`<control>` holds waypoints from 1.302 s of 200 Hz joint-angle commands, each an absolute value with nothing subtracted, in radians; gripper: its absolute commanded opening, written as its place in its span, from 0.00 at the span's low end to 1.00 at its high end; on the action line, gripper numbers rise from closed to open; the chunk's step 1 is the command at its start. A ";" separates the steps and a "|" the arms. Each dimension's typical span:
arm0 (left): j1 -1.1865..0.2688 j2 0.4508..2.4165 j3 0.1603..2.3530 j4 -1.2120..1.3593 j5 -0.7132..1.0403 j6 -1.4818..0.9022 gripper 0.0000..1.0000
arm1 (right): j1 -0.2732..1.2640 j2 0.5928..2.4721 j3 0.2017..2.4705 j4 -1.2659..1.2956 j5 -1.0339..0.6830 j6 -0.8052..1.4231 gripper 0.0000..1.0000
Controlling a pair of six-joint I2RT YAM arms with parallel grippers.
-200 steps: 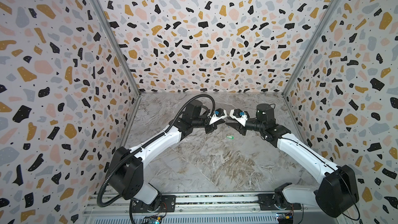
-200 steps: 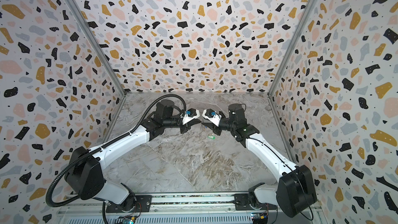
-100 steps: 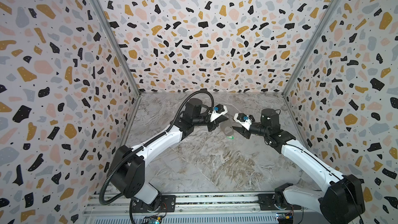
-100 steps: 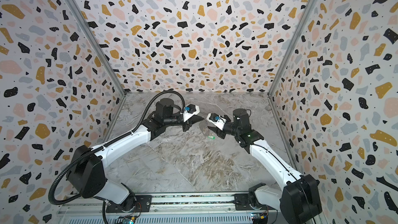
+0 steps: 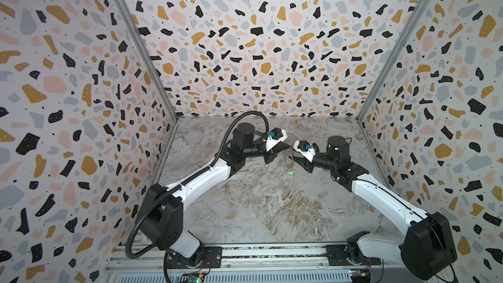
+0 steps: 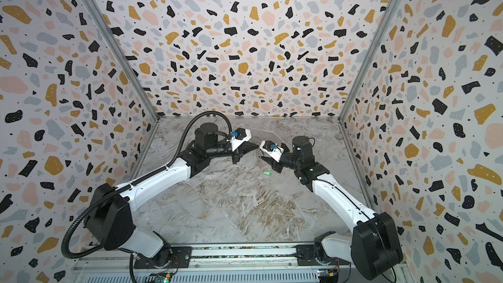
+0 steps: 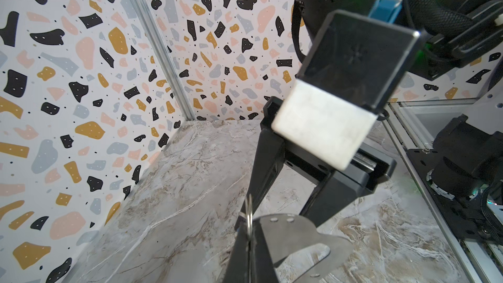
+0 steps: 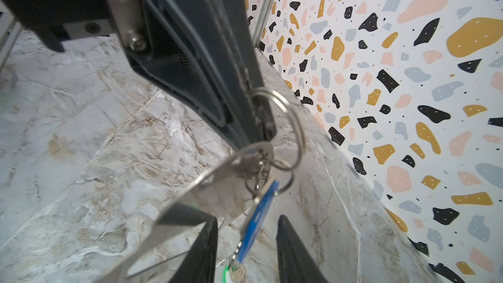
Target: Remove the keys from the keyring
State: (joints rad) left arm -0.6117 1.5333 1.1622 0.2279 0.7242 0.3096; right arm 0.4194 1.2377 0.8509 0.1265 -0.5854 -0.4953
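Note:
My left gripper (image 7: 249, 231) is shut on a metal split ring (image 8: 288, 121) of the keyring and holds it above the floor. The keyring's flat grey plate (image 7: 299, 236) hangs from that ring, and in both top views it shows between the two grippers (image 5: 289, 159). The blue key (image 8: 261, 213) dangles from small rings under the plate. It hangs between the spread fingers (image 8: 209, 249) of my right gripper (image 8: 247, 220), which is open just below the left gripper (image 5: 288, 147). The green key (image 8: 225, 271) lies on the floor (image 5: 290, 172), apart from the keyring.
The marble floor (image 5: 272, 208) is boxed in by terrazzo-patterned walls (image 5: 258, 50) on three sides. The arms' base rail (image 5: 272, 254) runs along the front edge. The right arm's wrist (image 7: 348, 63) fills much of the left wrist view.
The two grippers met tip to tip a second ago. My right gripper then drew back to the right and lower, and now sits open around the hanging blue key. The left gripper stays shut.

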 commanded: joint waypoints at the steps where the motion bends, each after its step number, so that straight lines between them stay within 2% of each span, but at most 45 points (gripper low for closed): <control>1: -0.615 1.539 1.186 0.293 0.749 0.291 0.00 | 0.426 1.213 0.845 0.214 -0.532 -0.467 0.35; 30: -0.615 1.544 1.192 0.287 0.749 0.293 0.00 | 0.428 1.183 0.819 0.266 -0.520 -0.469 0.32; 95: -0.616 1.548 1.224 0.217 0.690 0.326 0.00 | 0.429 1.175 0.808 0.238 -0.524 -0.519 0.05; 122: -0.616 1.542 1.224 0.226 0.661 0.324 0.00 | 0.430 1.177 0.815 0.227 -0.477 -0.534 0.00; 171: -0.621 1.525 1.204 0.244 0.606 0.330 0.00 | 0.443 1.147 0.782 0.282 -0.383 -0.559 0.00; 260: -0.629 1.484 1.162 0.306 0.521 0.352 0.00 | 0.453 1.120 0.797 0.265 -0.322 -0.588 0.00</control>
State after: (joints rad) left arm -0.6304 1.5318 1.1717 0.2256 0.5583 0.3298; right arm 0.4515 1.1484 0.7731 0.2852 -0.3584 -0.5816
